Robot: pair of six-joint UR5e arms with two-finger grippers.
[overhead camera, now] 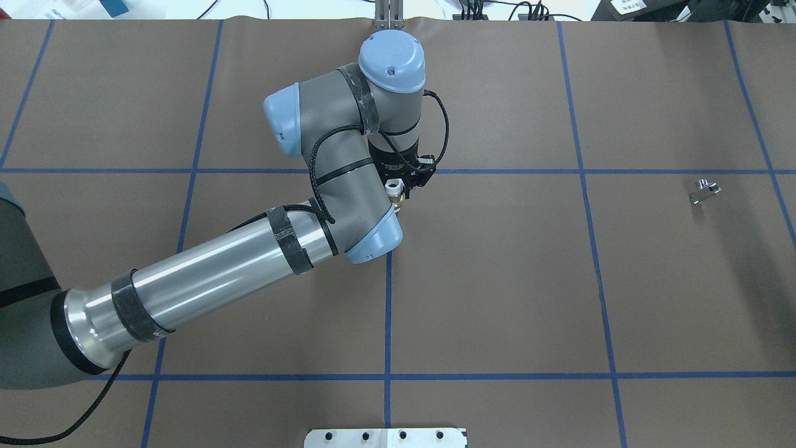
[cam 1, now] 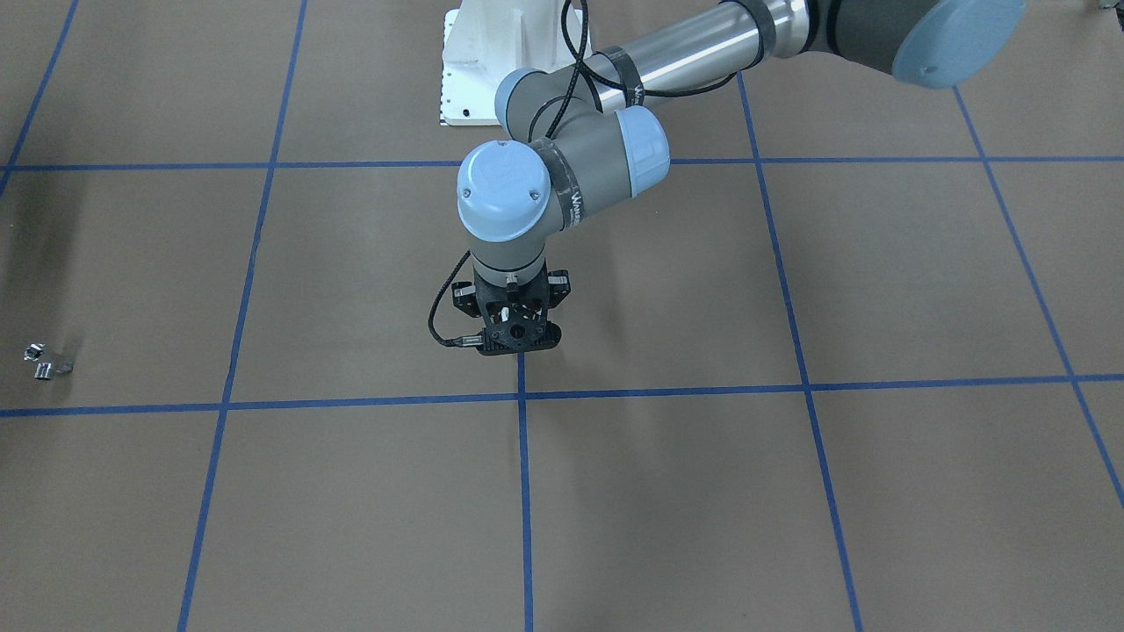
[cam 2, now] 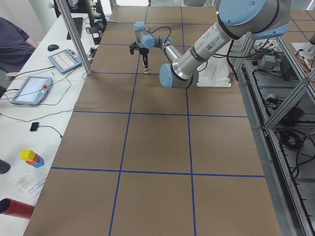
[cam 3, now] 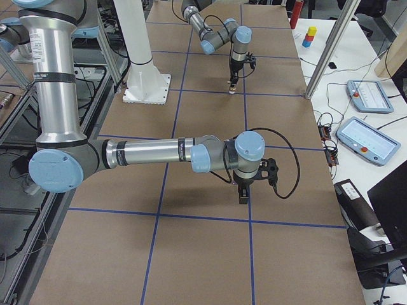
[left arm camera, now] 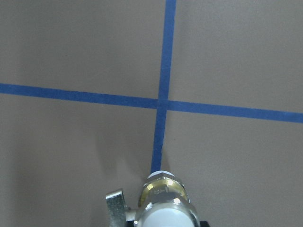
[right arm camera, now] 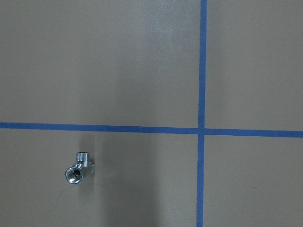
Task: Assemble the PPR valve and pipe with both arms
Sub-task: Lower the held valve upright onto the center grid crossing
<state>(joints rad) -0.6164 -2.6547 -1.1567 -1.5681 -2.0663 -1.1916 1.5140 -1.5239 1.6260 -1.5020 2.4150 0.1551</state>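
My left gripper is shut on the PPR valve and holds it upright, low over a crossing of blue tape lines near the table's middle. In the left wrist view the valve shows a white end, a brass band and a grey side lever. The front view shows only the gripper's black body. The chrome pipe lies alone far out on the robot's right; it also shows in the front view and the right wrist view. My right gripper hangs over the table; I cannot tell whether it is open.
The brown table is marked with a blue tape grid. The white bolted base plate sits at the robot's side. A metal post and tablets stand along the operators' bench. A person sits there.
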